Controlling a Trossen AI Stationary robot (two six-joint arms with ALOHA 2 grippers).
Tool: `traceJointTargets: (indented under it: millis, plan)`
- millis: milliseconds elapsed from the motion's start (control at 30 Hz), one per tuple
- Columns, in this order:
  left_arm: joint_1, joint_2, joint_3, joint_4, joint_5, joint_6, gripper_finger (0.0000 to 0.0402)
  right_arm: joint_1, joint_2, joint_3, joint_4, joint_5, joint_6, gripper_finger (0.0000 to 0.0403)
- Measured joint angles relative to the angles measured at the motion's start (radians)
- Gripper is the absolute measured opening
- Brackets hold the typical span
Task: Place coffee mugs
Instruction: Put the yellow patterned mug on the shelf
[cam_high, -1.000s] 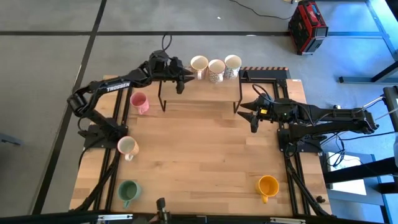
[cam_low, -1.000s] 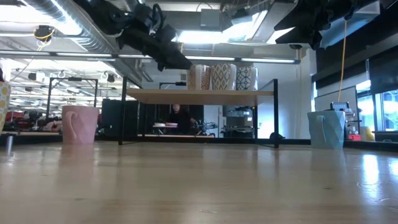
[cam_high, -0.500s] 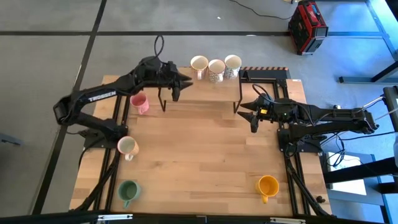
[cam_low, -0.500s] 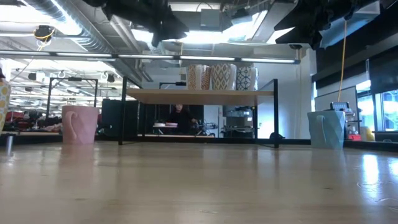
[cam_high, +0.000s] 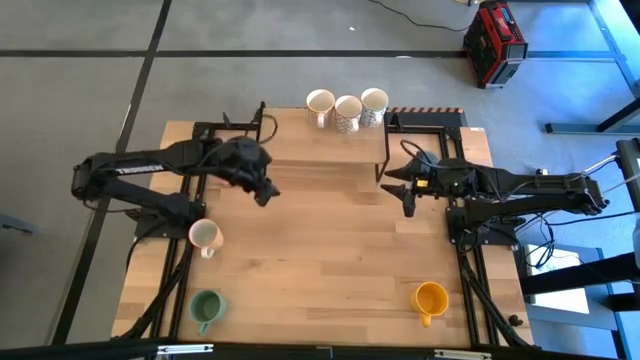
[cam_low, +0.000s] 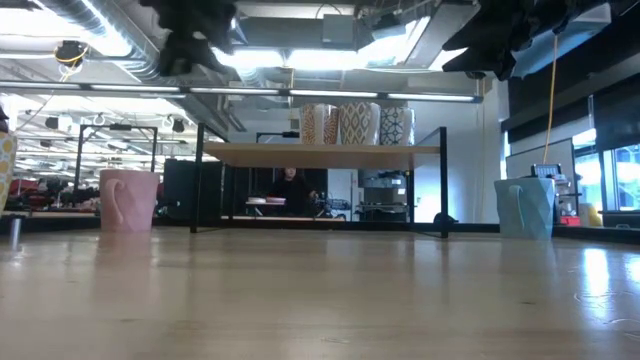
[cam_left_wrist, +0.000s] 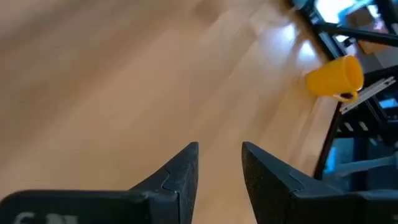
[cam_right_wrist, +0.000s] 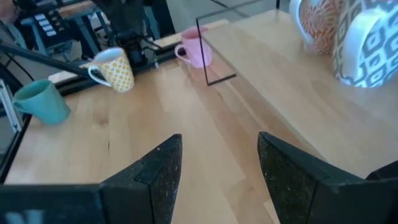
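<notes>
High view: the left tool (cam_high: 263, 190) hangs empty over the bench (cam_high: 320, 250) near its left-rear part, in front of the raised shelf (cam_high: 330, 145). Three cream patterned mugs (cam_high: 347, 108) stand in a row at the shelf's rear edge. A cream mug (cam_high: 205, 237) sits by the bench's left edge, a green mug (cam_high: 206, 306) at the front-left corner, an orange-yellow mug (cam_high: 431, 298) near the front-right corner. The right tool (cam_high: 403, 183) waits by the shelf's right end.

Low view: a pink mug (cam_low: 128, 200) stands left of the shelf, a light blue mug (cam_low: 523, 208) right of it.

Left wrist view: its fingers (cam_left_wrist: 180, 177) are slightly apart, gripping nothing.

Right wrist view: its fingers (cam_right_wrist: 163, 171) are spread and empty.
</notes>
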Motion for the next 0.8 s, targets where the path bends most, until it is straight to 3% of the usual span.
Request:
traceJointTargets:
  millis: [333, 500, 633, 800]
  plan:
    - [-0.208, -0.016, 0.000, -0.416, 0.081, -0.428, 0.0116, 0.000, 0.006, 0.000, -0.113, -0.017, 0.000, 0.0199]
    - [-0.319, -0.016, 0.000, -0.558, 0.041, -0.582, 0.0116, 0.000, 0.006, 0.000, -0.113, -0.016, 0.000, 0.0199]
    - [-0.382, -0.016, -0.003, -0.601, -0.013, -0.643, 0.0116, 0.000, 0.006, 0.000, -0.112, -0.008, -0.001, 0.0199]
    - [-0.410, -0.016, -0.067, -0.594, 0.022, -0.673, 0.0116, 0.000, 0.006, 0.000, -0.116, -0.008, -0.001, 0.0199]
